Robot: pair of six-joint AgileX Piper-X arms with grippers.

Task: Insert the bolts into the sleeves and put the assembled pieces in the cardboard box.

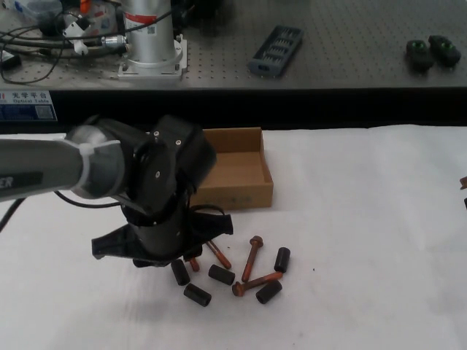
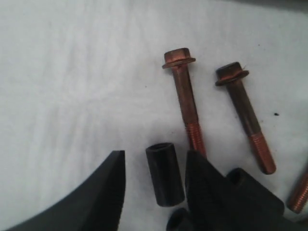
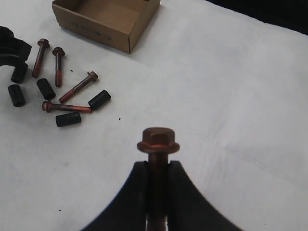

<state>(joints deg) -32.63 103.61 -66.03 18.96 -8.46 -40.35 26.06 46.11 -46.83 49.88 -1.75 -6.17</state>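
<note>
My left gripper [image 2: 155, 161] is open and low over the white cloth, its fingers on either side of a black sleeve [image 2: 165, 175] without touching it. Just beyond lie two copper bolts [image 2: 185, 96] side by side. In the high view the left arm [image 1: 157, 197] covers part of the pile of bolts [image 1: 252, 257] and sleeves [image 1: 221, 274]. My right gripper [image 3: 158, 166] is shut on a copper bolt [image 3: 158, 143], whose hex head points up, well away from the pile. The open cardboard box [image 1: 241, 175] stands behind the pile.
Loose sleeves [image 3: 68, 119] and bolts [image 3: 78, 86] are scattered on the cloth [image 1: 365, 240] in front of the box [image 3: 103, 19]. Behind the cloth runs a perforated metal bench [image 1: 343, 44] with a post base, cables and small parts.
</note>
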